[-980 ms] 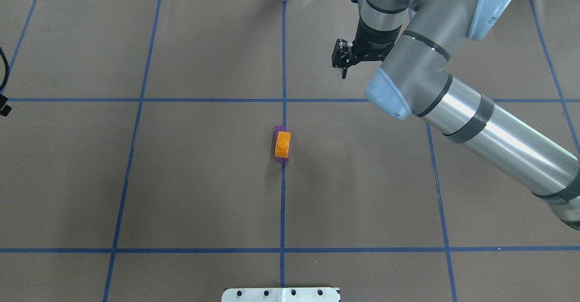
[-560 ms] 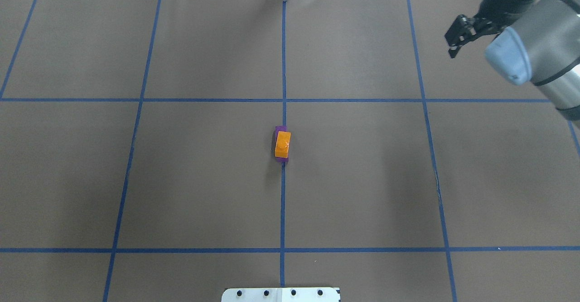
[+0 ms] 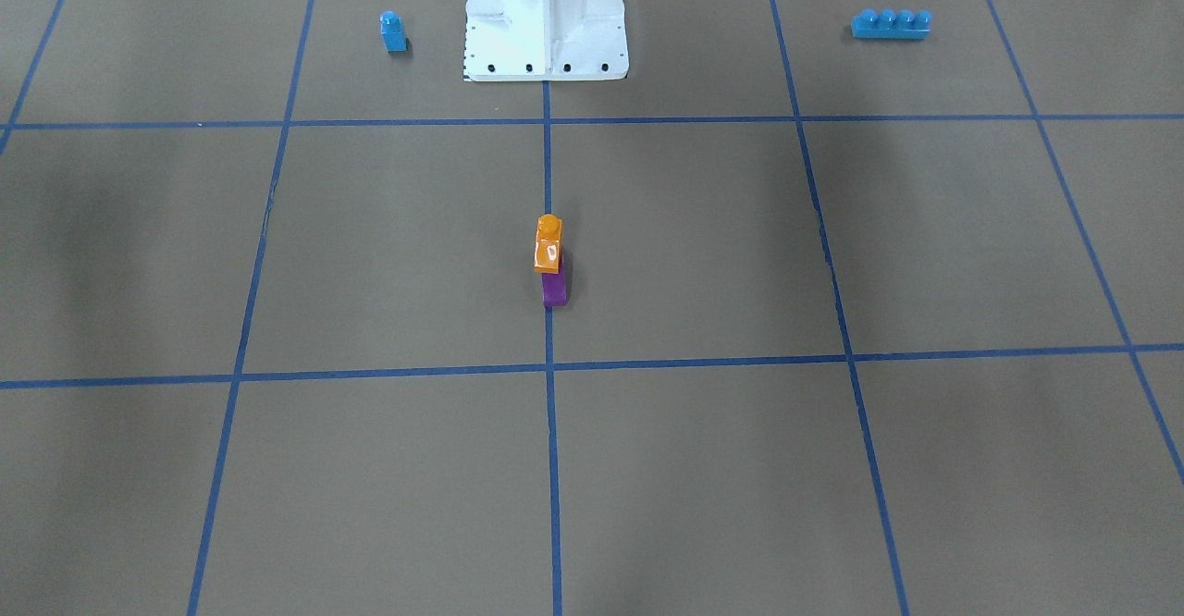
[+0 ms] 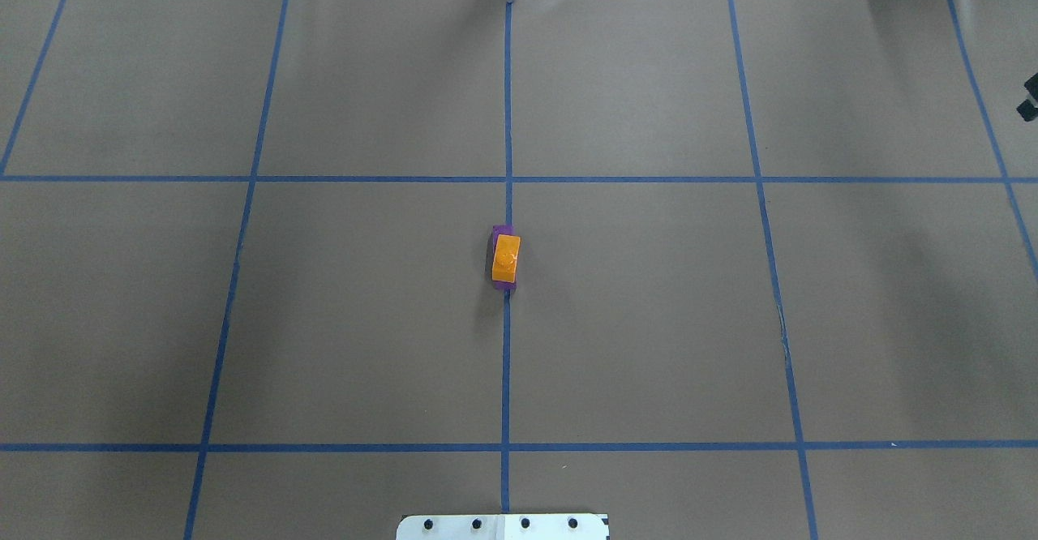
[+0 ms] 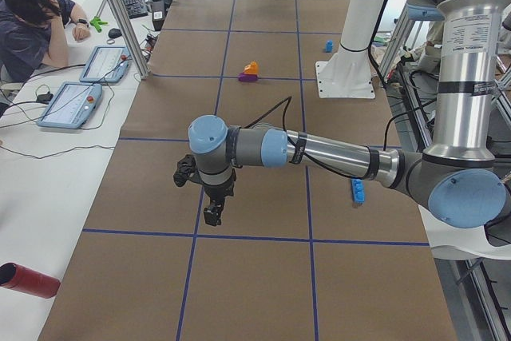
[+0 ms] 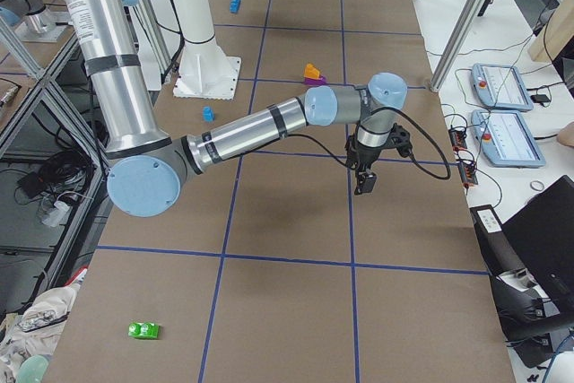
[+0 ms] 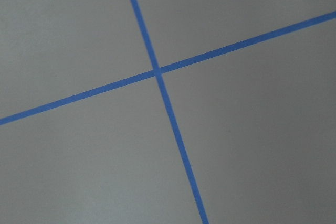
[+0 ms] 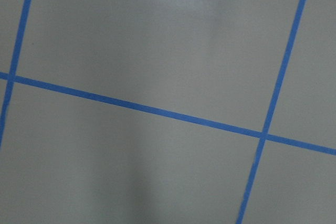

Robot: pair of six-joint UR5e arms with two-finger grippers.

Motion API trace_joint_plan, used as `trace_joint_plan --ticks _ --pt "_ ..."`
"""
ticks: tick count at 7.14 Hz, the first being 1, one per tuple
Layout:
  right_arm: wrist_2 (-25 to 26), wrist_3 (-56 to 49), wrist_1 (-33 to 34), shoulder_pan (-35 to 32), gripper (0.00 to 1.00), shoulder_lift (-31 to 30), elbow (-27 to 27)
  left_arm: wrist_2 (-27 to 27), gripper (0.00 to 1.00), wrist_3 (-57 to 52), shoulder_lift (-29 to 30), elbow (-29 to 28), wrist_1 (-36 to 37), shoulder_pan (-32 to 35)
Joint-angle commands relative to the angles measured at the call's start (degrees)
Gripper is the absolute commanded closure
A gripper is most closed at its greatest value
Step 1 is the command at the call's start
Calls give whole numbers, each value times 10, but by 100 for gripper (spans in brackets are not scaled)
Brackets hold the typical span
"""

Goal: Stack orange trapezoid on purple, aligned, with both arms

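Even light, soft shadows (wrist views hazy).

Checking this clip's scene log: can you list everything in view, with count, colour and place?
orange trapezoid: 1, orange, on the purple, table centre
purple: 1, purple, under the orange trapezoid
one-stud brick: 1, blue, near the robot base, robot's right
four-stud brick: 1, blue, robot's left side
green brick: 1, green, table's end on robot's right
red cylinder: 1, red, operators' bench
pendants: 2, grey-blue, operators' bench
person: 1, seated at the bench
table: 1, brown, blue tape grid
robot base: 1, white
left arm, left gripper: grey, black, over bare table
right arm, right gripper: likewise
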State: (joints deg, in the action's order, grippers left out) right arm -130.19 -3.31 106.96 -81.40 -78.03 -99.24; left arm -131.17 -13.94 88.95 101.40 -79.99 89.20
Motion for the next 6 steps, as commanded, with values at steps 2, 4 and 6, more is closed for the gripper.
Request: trace_joint_plan --ticks 2,4,6 --pt "-4 -11 -82 -48 0 -87 -5 -21 0 0 1 11 -4 4" --pt "-9 -8 -83 -53 0 -106 -13 -21 0 0 -2 13 -38 4" --pt "-8 -7 -83 -53 0 -102 -13 -21 0 0 -4 6 -40 4"
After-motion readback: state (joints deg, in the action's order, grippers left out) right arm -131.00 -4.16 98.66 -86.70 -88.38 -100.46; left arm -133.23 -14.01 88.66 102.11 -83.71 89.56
